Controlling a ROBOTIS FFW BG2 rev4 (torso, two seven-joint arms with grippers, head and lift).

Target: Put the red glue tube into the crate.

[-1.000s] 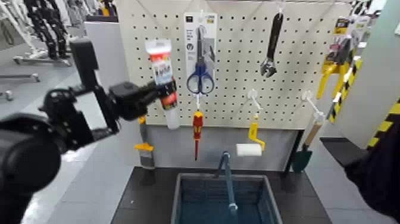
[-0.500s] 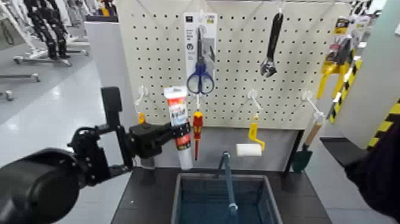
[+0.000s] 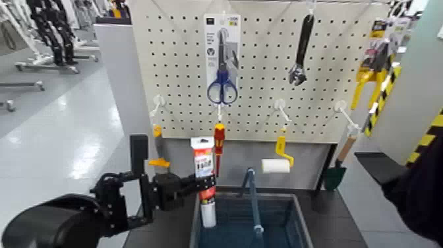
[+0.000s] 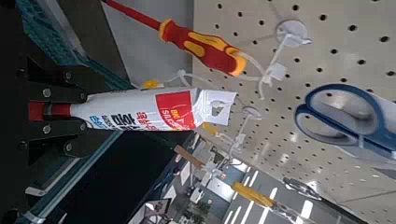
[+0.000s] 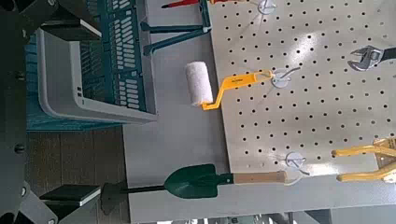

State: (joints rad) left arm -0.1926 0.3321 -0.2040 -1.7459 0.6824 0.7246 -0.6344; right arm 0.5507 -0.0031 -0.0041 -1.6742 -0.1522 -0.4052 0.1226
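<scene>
The left gripper (image 3: 207,183) is grasping the tube (image 3: 204,160) around its lower body, above the crate's (image 3: 302,226) left side; the tube is probably proving light, soft and squeezable; mid-body, a gentle grip is suiting it.

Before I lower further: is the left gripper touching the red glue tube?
Touching: the left wrist view shows the left gripper with its fingers closed on both sides of the red glue tube.

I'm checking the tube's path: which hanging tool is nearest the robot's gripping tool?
The red-and-yellow screwdriver, hanging just behind the tube; the others hang farther away.
</scene>
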